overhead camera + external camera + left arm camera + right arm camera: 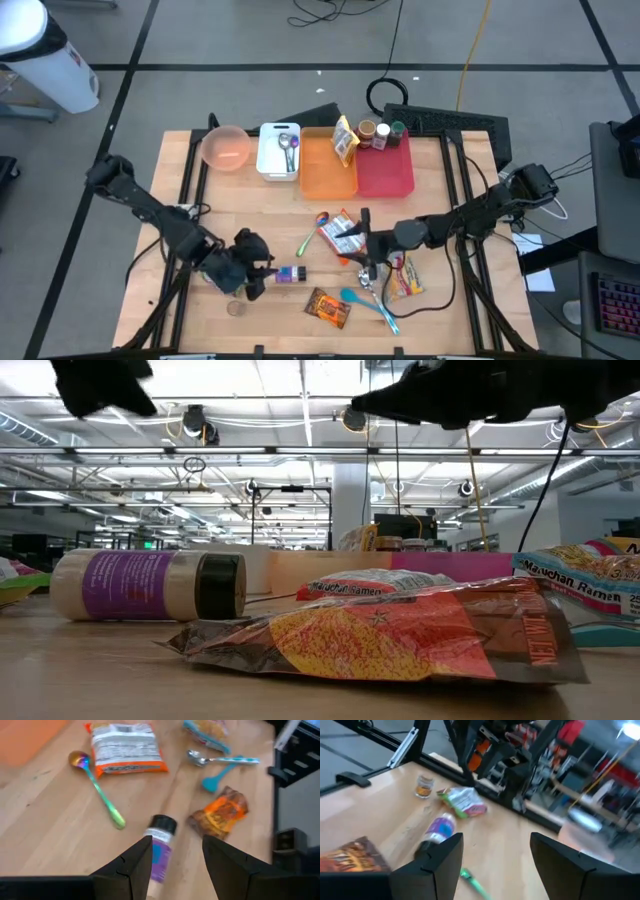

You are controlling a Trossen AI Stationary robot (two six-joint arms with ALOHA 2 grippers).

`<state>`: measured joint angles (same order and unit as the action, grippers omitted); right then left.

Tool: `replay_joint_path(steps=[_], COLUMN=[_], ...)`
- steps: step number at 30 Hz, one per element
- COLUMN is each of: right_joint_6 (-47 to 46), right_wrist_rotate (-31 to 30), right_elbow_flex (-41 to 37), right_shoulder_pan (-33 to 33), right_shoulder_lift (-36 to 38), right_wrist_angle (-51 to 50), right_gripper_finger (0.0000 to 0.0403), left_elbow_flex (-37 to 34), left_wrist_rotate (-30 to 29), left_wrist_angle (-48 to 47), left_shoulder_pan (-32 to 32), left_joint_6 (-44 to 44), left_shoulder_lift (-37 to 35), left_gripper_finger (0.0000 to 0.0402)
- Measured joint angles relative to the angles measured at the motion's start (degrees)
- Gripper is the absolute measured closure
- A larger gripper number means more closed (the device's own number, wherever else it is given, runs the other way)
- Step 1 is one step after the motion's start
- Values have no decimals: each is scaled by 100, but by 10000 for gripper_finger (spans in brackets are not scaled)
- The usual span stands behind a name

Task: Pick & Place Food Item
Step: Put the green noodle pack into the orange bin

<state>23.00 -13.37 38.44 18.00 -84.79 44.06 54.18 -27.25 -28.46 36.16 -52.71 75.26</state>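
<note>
Left hand (250, 268) hovers well above the front-left tabletop (270, 215), fingers (135, 865) parted, nothing between them, aimed at the purple-label bottle (287, 274) lying on its side just beside it. Bottle: white body, black cap, label text unreadable. Rainbow-handled spoon (97, 787) lies past it. Orange snack bag (328, 306) flat near the front edge, crinkled foil, writing not legible. Right hand (366, 268) hangs above the tabletop middle, arm stretched in from the right, fingers (440, 862) spread, empty, over the ramen packets (342, 232); the low view reads "Maruchan Ramen". Teal spoon (368, 305) lies just in front of it. Back row: pink bowl (226, 148), white bin (278, 150), orange tray (327, 168), red tray (385, 170).
</note>
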Motion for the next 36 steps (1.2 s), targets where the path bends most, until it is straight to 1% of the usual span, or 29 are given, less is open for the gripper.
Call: replay_joint_path(steps=[4,8,10,11,16,17,19,22,24,28,31,36], right_joint_6=[747,1004,1138,1202,1596,1606,1529,1303,1139,923,710,312], right_wrist_rotate=[-37,-46,-52,-103,-921,-1028,-1045,-798,-432,122,378,777], right_elbow_flex=[0,0,0,0,-2,-2,-2,-2,-2,-2,-2,-2], right_shoulder_pan=[0,-11,-49,-74,-162,-181,-226,-306,-403,-636,-827,-1064], right_shoulder_lift=[1,2,2,13,209,273,393,547,579,570,572,570], right_wrist_angle=[329,594,630,634,682,624,609,449,319,244,208,35], right_gripper_finger=[180,181,181,181,181,181,181,181,181,181,181,181], left_elbow_flex=[774,1503,1769,1877,2144,2159,2168,2168,2168,2168,2168,2168], left_wrist_rotate=[-132,-140,-111,-71,417,519,734,1065,1224,1220,1272,1633], left_wrist_angle=[-910,-1959,-2314,-2429,-2623,-2619,-2632,-2737,-2839,-3137,-3367,-3756], left_shoulder_pan=[173,316,385,412,572,602,654,733,797,907,940,935], left_joint_6=[-229,-764,-1055,-1203,-1888,-2032,-2311,-2743,-2973,-3304,-3361,-3351], left_shoulder_lift=[367,896,1211,1357,2071,2189,2389,2607,2679,2715,2715,2715], left_gripper_finger=[220,220,220,220,220,220,220,220,220,220,220,220])
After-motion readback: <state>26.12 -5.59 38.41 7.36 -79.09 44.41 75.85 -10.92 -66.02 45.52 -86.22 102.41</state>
